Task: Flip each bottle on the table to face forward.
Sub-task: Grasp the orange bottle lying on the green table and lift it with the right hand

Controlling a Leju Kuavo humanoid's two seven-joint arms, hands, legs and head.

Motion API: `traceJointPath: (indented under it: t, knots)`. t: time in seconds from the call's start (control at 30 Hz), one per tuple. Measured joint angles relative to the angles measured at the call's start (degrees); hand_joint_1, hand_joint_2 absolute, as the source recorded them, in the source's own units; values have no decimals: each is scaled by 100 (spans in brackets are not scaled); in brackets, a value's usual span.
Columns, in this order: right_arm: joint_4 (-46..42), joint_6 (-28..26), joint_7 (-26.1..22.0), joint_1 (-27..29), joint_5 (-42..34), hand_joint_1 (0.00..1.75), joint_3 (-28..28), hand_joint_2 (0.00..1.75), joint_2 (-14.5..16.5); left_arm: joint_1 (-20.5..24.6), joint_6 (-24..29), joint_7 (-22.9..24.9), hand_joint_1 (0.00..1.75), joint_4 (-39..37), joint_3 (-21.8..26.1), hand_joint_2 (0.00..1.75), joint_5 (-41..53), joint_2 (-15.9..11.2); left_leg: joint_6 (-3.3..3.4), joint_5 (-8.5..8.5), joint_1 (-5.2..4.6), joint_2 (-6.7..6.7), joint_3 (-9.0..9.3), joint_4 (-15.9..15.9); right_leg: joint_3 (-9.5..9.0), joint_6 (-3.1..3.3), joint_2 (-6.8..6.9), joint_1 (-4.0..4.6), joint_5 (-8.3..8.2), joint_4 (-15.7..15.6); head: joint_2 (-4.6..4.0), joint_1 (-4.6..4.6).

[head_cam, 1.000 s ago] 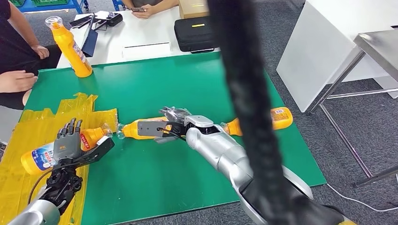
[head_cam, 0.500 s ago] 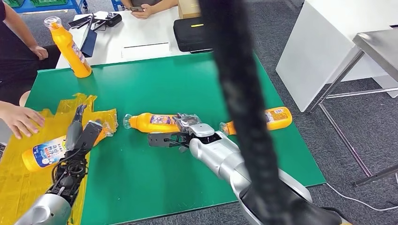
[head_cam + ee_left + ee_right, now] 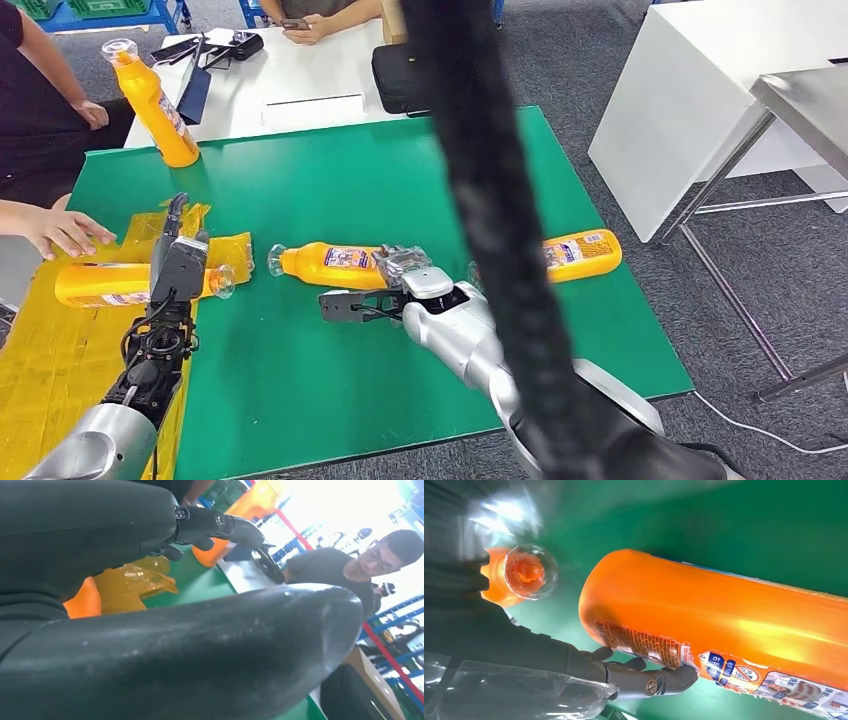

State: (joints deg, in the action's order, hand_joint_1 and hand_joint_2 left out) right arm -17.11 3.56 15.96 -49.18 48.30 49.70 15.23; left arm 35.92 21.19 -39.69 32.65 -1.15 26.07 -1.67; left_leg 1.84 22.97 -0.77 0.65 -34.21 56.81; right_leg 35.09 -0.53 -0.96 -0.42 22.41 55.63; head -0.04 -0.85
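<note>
Lying orange bottle, label up.

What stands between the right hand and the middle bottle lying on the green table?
Nothing visible does. The right hand is already at the near side of the middle bottle; in the right wrist view a fingertip lies against the label edge on its base end. Only green table surrounds them.

A thick black cable hid the neck of the bottle on my right. My left robot hand covered the middle of another bottle, its label unreadable.
</note>
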Motion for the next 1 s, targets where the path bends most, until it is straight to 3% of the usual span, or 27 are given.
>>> traceJointPath:
  t: [0.07, 0.2, 0.23, 0.27, 0.3, 0.4, 0.43, 0.5, 1.0]
  knots:
    - [0, 5, 32, 17, 47, 0, 15, 175, -2, 2, -25, -13, 0, 16, -85, 0, -124, -1, 0, 0, -1, 0, 6, 0, -6, 0, 0, 0, 0, 0, 0, 0]
    - [0, 8, 73, 41, 79, 169, 42, 175, -7, 7, -35, -36, 0, 38, -197, 0, -218, -7, 0, 0, -1, 0, 17, 0, -17, 0, 0, 0, 0, 0, 0, -1]
    - [0, 10, 86, 43, 89, 175, 49, 175, -8, 7, -43, -37, 0, 40, -218, 0, -240, -8, 0, 0, -1, 0, 18, 0, -18, 0, 0, 0, 0, 0, 0, -1]
    - [0, 14, 106, 46, 108, 173, 55, 175, -10, 6, -52, -37, 0, 48, -238, 0, -276, -8, 0, 0, -1, 0, 19, 0, -19, 0, 0, 0, 0, 0, 0, -1]
    - [0, 19, 136, 48, 134, 153, 60, 175, -12, 6, -62, -38, 0, 63, -261, 0, -328, -9, 0, 0, -1, 0, 20, 0, -20, 0, 0, 0, 0, 0, 0, 0]
    - [7, 64, 257, 53, 207, 40, 94, 175, -20, -5, -89, -40, 0, 159, -355, 0, -514, -14, 0, 0, -1, 1, 29, -1, -27, 0, 1, 0, 0, -1, 0, -1]
    - [11, 80, 291, 59, 221, 17, 105, 175, -25, -13, -96, -40, 0, 203, -385, 0, -567, -15, 0, 1, -1, 2, 32, -1, -29, 0, 1, 0, 1, -1, 0, -1]
    - [20, 96, 336, 84, 249, 0, 116, 175, -31, -39, -100, -34, 0, 303, -446, 0, -645, -17, 0, 1, -1, 2, 37, -1, -33, 0, 1, 0, 1, -2, 0, -1]
    - [43, 215, 486, 170, 506, 0, 153, 175, -42, -464, -67, 125, 0, 1117, -809, 0, -981, -152, 6, 23, -4, 24, 102, -4, -43, 3, 6, 0, 34, -7, 0, -1]
